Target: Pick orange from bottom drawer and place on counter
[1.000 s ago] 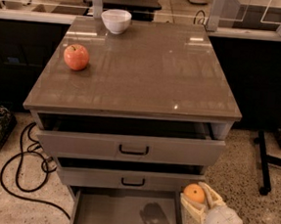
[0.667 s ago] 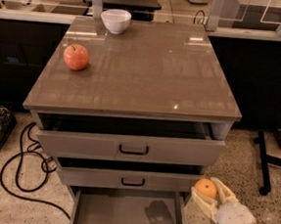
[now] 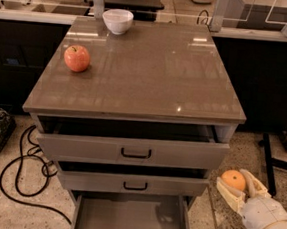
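My gripper [image 3: 236, 187] is at the lower right, to the right of the drawer cabinet and level with the middle drawer's front. It is shut on the orange [image 3: 233, 179], a small bright orange fruit held between its pale fingers [image 3: 254, 182]. The bottom drawer [image 3: 129, 219] is pulled out at the bottom of the view, and its flat grey floor shows only a shadow. The counter [image 3: 152, 72] is the glossy grey-brown top above and left of the gripper.
A red-orange apple [image 3: 76, 58] sits on the counter's left side and a white bowl [image 3: 117, 21] at its back edge. The two upper drawers [image 3: 133, 150] stand slightly open. A black cable [image 3: 20, 176] lies on the floor at left, a black stand leg [image 3: 269, 162] at right.
My gripper, with the orange in it, has risen and moved right, from above the bottom drawer's right edge to a spot beside the cabinet.
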You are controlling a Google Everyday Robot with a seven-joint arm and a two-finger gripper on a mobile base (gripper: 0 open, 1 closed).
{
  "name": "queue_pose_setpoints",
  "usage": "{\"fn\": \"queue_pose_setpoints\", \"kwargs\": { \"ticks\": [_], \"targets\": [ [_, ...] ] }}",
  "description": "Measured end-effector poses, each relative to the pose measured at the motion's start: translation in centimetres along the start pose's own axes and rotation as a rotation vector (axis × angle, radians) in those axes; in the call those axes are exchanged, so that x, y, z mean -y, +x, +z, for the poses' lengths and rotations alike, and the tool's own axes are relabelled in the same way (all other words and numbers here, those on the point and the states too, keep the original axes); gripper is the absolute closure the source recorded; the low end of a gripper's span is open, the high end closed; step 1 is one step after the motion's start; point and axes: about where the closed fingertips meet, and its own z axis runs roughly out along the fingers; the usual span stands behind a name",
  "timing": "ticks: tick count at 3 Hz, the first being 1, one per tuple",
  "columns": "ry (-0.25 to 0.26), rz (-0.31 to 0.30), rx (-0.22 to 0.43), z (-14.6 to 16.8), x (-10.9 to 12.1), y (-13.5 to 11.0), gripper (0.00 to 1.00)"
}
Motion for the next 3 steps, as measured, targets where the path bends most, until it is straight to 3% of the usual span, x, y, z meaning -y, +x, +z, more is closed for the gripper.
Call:
{"fn": "queue_pose_setpoints", "kwargs": {
  "ticks": [2,3],
  "targets": [
    [0.117,-0.067,0.026,-2.3,3.1,-6.7,1.00],
    [0.134,-0.105,0.054,-2.5,3.4,-10.2,1.00]
  ]
}}
